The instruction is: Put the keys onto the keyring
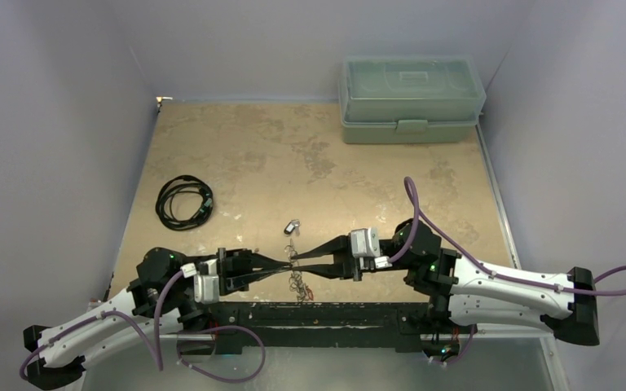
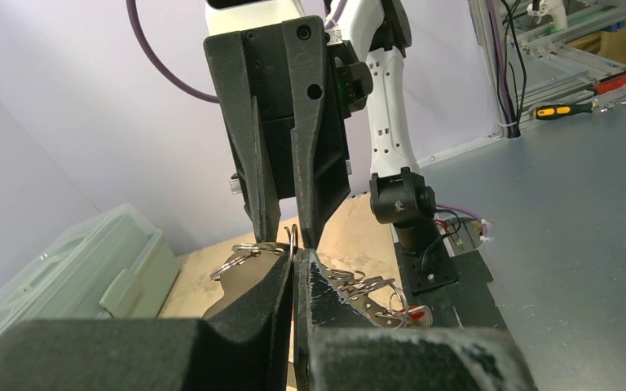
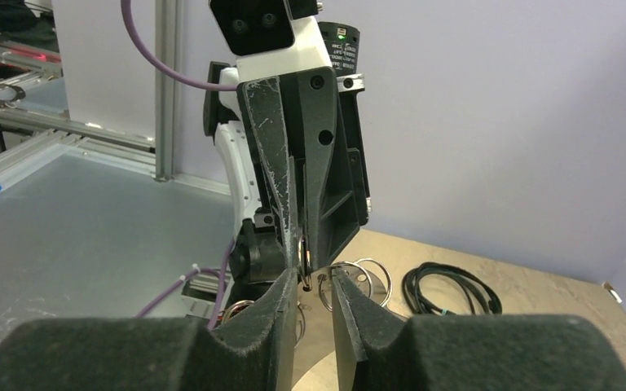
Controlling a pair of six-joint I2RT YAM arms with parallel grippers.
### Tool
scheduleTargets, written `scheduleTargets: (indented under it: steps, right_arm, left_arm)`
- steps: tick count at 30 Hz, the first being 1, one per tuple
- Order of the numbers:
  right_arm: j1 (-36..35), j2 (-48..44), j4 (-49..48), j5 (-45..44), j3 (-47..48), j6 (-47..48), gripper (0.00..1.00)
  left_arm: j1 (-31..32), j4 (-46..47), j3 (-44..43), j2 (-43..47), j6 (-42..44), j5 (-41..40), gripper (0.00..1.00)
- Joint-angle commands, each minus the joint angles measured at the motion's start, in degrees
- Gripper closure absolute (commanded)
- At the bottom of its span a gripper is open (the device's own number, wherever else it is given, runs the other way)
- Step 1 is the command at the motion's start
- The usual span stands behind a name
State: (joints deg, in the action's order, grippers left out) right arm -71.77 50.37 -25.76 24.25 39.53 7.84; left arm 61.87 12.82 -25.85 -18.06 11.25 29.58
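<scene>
Low at frame centre, the left gripper [image 1: 288,268] is pinched tight on a loop of the keyring [image 1: 297,283], which dangles beneath. The right gripper [image 1: 296,260] meets it tip to tip, jaws narrowly apart, perhaps straddling that loop. Just beyond lies one key [image 1: 292,227].

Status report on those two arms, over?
Left gripper shut on flat silvery-grey D-shaped metal keyring. Right gripper slightly open, tip to tip with left. One small metal key lying apart on table. Nothing blocking.

Left fingers [image 2: 265,305] clamped, right fingers [image 3: 363,322] slightly parted, tips nearly touching.
</scene>
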Motion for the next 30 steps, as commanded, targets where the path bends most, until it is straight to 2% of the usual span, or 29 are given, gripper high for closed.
scheduleTargets:
  steps: [1,11,18,26,27,30]
  right_arm:
    - [-0.56,0.17,-1.66,-1.73,2.57,1.24,0.77]
    - [-1.62,0.93,-0.56,-4.22,2.96,2.53,0.84]
    - [-3.17,2.07,1.1,-8.42,3.63,4.56,1.0]
    - [-3.37,-0.29,0.78,-9.28,2.57,4.73,1.0]
    - [-3.38,-1.15,0.0,-9.57,1.96,4.78,1.0]
    - [-3.35,-2.95,-0.96,-10.29,0.95,4.91,1.0]
  left_arm:
    - [-0.43,2.91,-0.21,-0.44,-0.43,1.35,1.0]
    - [-0.61,2.17,-0.35,-1.01,-0.45,0.86,1.0]
    - [-0.72,1.92,-0.41,-1.27,-1.04,-0.07,1.0]
    - [-0.78,0.8,-0.67,-0.84,-0.26,-1.22,1.0]
    - [-0.78,0.44,-0.8,-0.76,0.07,-1.25,0.95]
    - [-0.78,-0.43,-0.83,-0.21,1.04,-1.87,0.73]
